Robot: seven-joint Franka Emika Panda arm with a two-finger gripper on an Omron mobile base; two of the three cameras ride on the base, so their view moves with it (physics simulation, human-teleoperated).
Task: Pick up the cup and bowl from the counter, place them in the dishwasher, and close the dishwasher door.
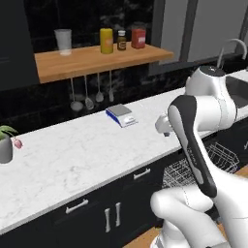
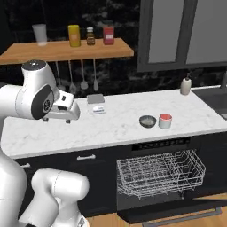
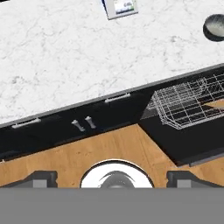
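Observation:
The red cup [image 2: 165, 120] and the grey bowl [image 2: 147, 121] stand side by side near the front edge of the white counter [image 2: 115, 126], right above the dishwasher. Its wire rack [image 2: 159, 170] is pulled out over the lowered dishwasher door [image 2: 177, 212]. My gripper [image 2: 67, 119] hangs well to the left of both, above the floor in front of the counter, pointing down. In the hand view its fingertips [image 3: 41, 178] are wide apart, open and empty, with the bowl [image 3: 215, 26] at the far upper right and the rack [image 3: 188, 103] to the right.
A small kitchen scale [image 2: 95, 104] lies on the counter near the wall. A wooden shelf [image 2: 66, 49] above carries a tumbler, jars and a bottle, with utensils hanging beneath. A soap bottle [image 2: 186, 85] and the sink sit to the right, a potted plant [image 1: 5, 143] far left.

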